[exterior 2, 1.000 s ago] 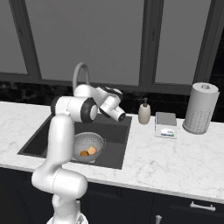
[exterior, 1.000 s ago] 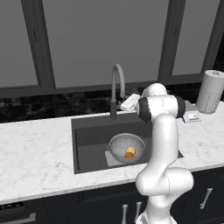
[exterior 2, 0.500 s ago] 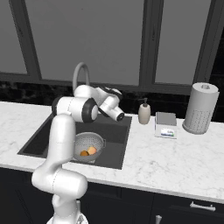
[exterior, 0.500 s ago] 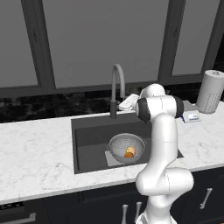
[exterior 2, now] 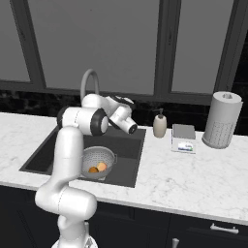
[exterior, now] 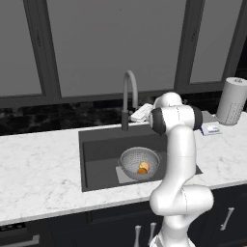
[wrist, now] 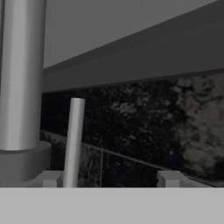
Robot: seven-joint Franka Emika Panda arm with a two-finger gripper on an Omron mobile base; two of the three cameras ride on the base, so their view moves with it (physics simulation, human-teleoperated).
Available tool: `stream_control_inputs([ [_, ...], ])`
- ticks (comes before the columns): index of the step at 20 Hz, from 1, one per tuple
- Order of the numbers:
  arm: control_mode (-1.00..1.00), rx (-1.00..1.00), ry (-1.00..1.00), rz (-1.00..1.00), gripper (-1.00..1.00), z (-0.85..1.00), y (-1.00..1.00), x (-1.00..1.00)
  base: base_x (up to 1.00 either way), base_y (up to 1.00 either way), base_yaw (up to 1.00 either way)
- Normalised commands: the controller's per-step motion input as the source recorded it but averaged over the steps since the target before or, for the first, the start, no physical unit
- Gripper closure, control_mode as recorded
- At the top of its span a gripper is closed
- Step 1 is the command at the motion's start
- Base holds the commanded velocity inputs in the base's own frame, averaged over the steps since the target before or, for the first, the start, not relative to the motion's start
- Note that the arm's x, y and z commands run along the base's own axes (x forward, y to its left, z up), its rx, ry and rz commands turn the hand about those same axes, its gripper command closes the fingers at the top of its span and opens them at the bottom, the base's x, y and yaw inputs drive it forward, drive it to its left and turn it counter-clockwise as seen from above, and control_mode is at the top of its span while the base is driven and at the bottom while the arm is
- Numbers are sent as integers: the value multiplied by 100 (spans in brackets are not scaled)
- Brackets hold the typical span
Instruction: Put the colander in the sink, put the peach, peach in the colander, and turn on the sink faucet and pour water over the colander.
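Note:
The grey colander (exterior: 140, 163) (exterior 2: 98, 162) sits in the dark sink (exterior: 99, 144) and holds both fruits: a deep orange peach (exterior 2: 93, 170) and a paler peach (exterior 2: 102, 166). The sink faucet (exterior: 129, 96) (exterior 2: 89, 80) arches over the basin, and no water runs from it. My gripper (wrist: 108, 179) is open just right of the faucet's base, level with its thin side lever (wrist: 74, 140). The lever stands between my fingertips, right beside the left fingertip (wrist: 48, 178) and well apart from the right one. The thick faucet stem (wrist: 22, 74) rises just left of it.
On the marble counter to the right of the sink stand a soap bottle (exterior 2: 160, 126), a small scale (exterior 2: 183, 138) and a tall white dotted cylinder (exterior 2: 221, 119). A dark backsplash and window frames run close behind the faucet.

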Motion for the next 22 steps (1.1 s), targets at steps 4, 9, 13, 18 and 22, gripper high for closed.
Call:
stream_control_inputs([
  [4,-100,0,-1,0,100,2,0,13,0,0,0],
  [9,-100,0,-1,-2,100,2,-3,9,0,0,0],
  [13,-100,0,0,-12,100,0,-16,6,0,0,0],
  [18,-100,0,0,-20,100,0,-33,17,0,0,0],
  [22,-100,0,0,-20,100,0,-58,14,0,0,0],
])
